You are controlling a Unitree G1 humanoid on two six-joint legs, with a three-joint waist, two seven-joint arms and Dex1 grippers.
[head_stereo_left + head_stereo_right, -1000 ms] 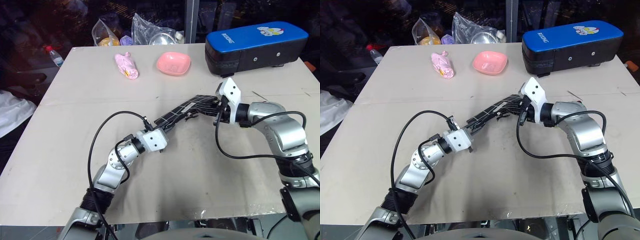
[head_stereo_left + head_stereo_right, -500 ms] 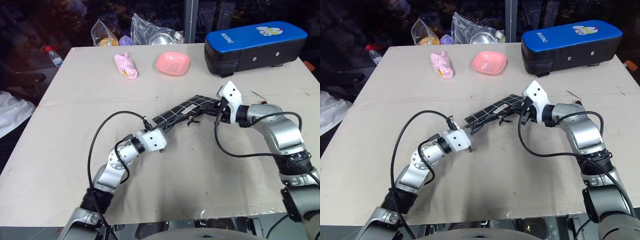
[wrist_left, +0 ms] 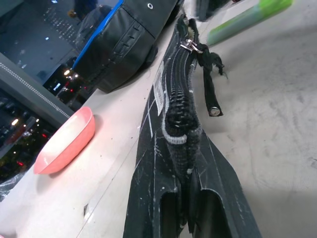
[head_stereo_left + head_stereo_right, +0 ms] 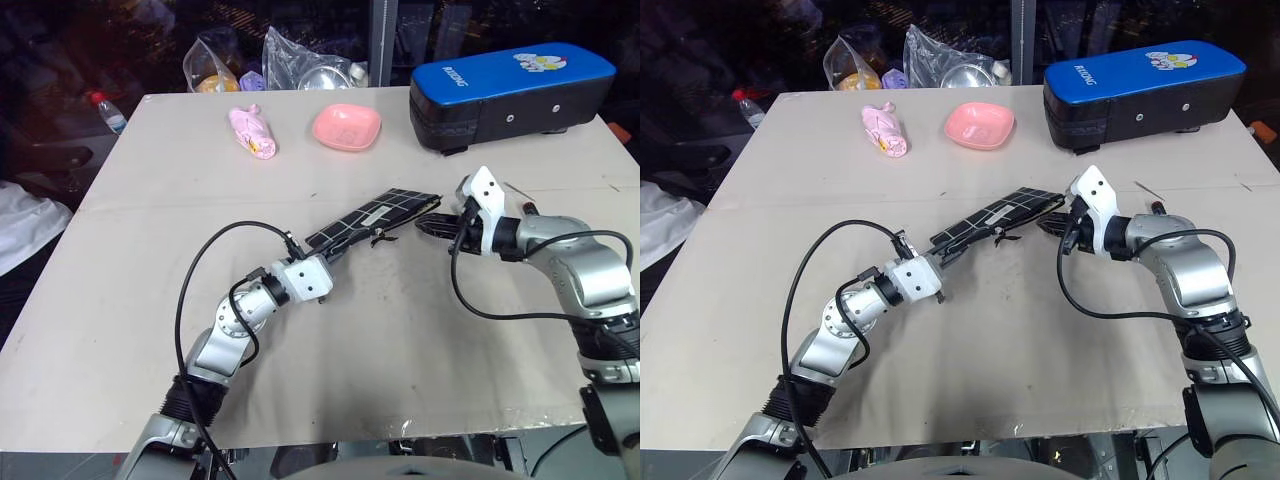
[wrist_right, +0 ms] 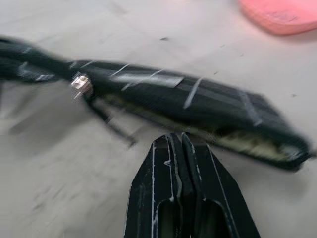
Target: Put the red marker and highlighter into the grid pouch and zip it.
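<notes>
From the left eye view, the grid pouch [image 4: 372, 218] lies slantwise near the middle of the tabletop [image 4: 120, 260], its near end raised off the surface in the left gripper [image 4: 322, 254], whose jaws are closed on that end. The right gripper [image 4: 428, 226] sits just beside the pouch's far end, jaws closed with nothing between them. Toward the far edge stand a blue-topped black case [image 4: 510, 92], a pink bowl [image 4: 346, 126] and a pink wrapped item [image 4: 253, 132]. In the left wrist view, the pouch's zipper edge [image 3: 179, 94] runs away from the clamped jaws, the zipper pull cord [image 3: 210, 84] dangling from the slider about midway along; a lime-green highlighter [image 3: 243, 18] lies on the tabletop beyond the pouch, with the pink bowl off to one side. In the right wrist view, the closed, empty fingers [image 5: 183, 198] point at the pouch's side, close to it but not touching, the metal slider [image 5: 79, 83] visible along it.
</notes>
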